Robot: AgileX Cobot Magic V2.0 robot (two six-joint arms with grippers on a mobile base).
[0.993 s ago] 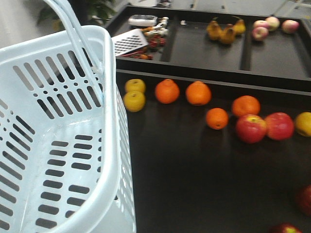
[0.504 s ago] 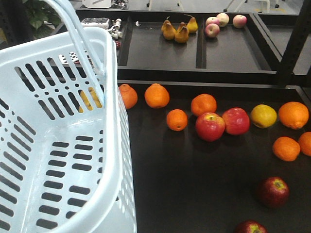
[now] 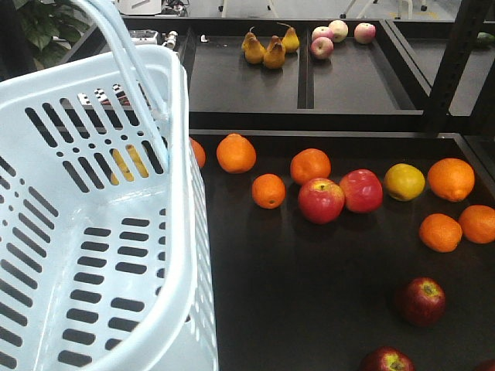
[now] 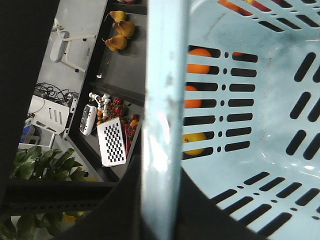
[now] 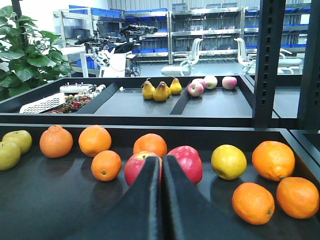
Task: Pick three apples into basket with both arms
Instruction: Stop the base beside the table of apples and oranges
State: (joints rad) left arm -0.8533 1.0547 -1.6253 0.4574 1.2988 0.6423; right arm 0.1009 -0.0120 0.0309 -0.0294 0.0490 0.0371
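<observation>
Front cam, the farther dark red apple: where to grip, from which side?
Grip the apple across its widest middle, straight down from above. It sits stem-end up, and bare tray surrounds it; the nearer dark apple and the oranges lie apart. Right gripper is shut: open it first.

This is probably a lab made to look like a fruit shop. Metal shelves (image 5: 215, 31) with blue boxes (image 5: 150, 10) and white chairs (image 5: 192, 55) stand at 12 o'clock, behind black fruit trays (image 5: 125, 102).

Basket (image 3: 174, 255): glossy pale plastic, scuffed rim. Tray (image 3: 309, 294): matt black. Apples (image 3: 421, 300): smooth, shiny skin.
</observation>
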